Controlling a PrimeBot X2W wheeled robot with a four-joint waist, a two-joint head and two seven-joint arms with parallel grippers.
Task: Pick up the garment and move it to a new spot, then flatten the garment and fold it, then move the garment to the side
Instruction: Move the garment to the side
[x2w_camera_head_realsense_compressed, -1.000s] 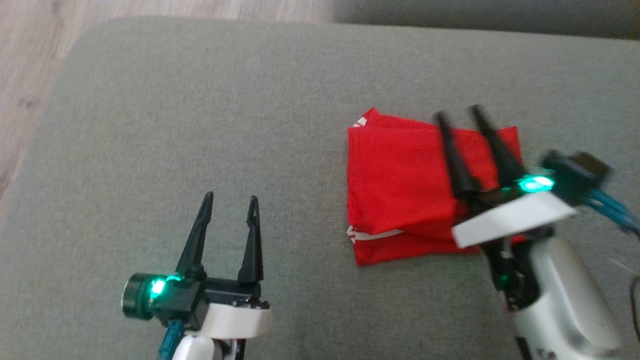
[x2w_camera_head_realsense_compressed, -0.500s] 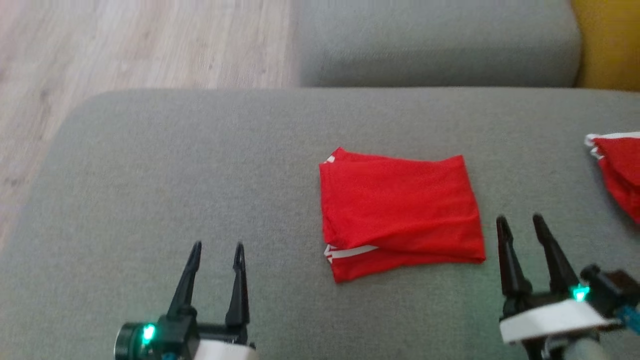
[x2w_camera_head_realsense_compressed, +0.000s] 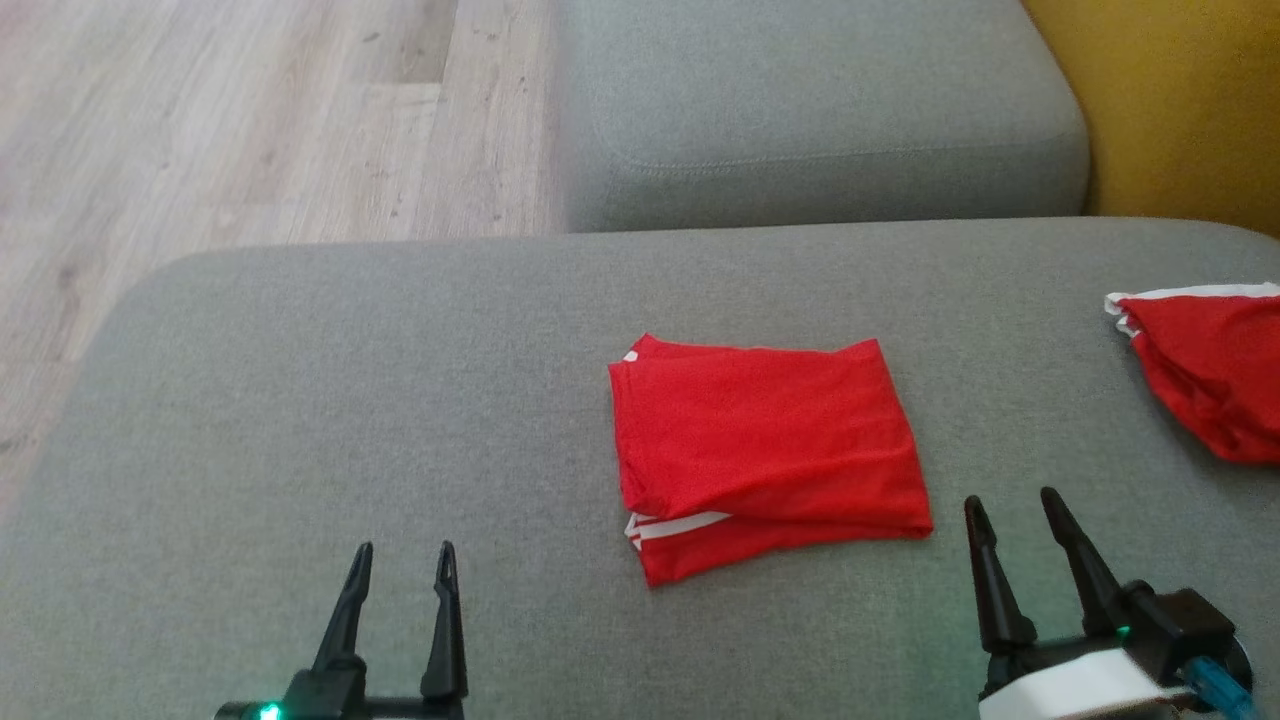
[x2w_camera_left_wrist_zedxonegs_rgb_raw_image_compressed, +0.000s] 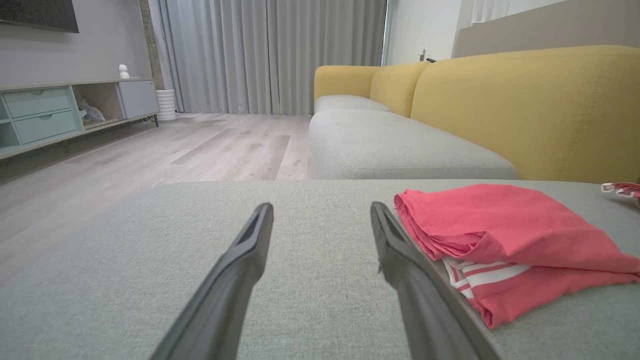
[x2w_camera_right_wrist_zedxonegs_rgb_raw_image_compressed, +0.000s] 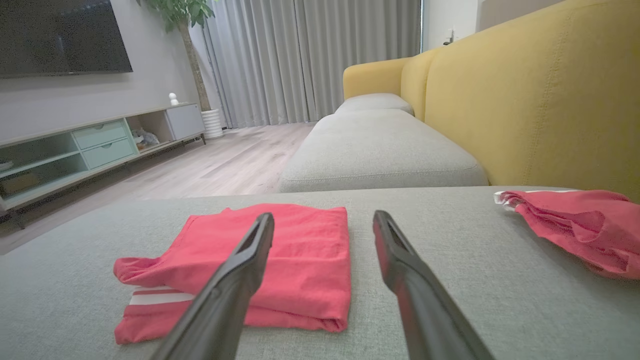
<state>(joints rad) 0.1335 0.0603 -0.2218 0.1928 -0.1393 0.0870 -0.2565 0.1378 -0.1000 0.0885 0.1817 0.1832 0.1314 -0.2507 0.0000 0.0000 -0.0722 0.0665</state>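
Pulled back from over the folded red garment (x2w_camera_head_realsense_compressed: 760, 445), the right gripper (x2w_camera_head_realsense_compressed: 1010, 497) waits open and empty near its corner, the left gripper (x2w_camera_head_realsense_compressed: 406, 547) equally spread, as the garment lies centred on the grey cushion (x2w_camera_head_realsense_compressed: 350, 400), folding seemingly done, the sideways move perhaps remaining.

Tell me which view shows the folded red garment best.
Head view: the folded red fabric garment with white stripes lies whole, seen from above, every edge clear on the grey sofa cushion. Right wrist view: low angle, one dark finger crosses it. Left wrist view: low, cut off at the right edge.
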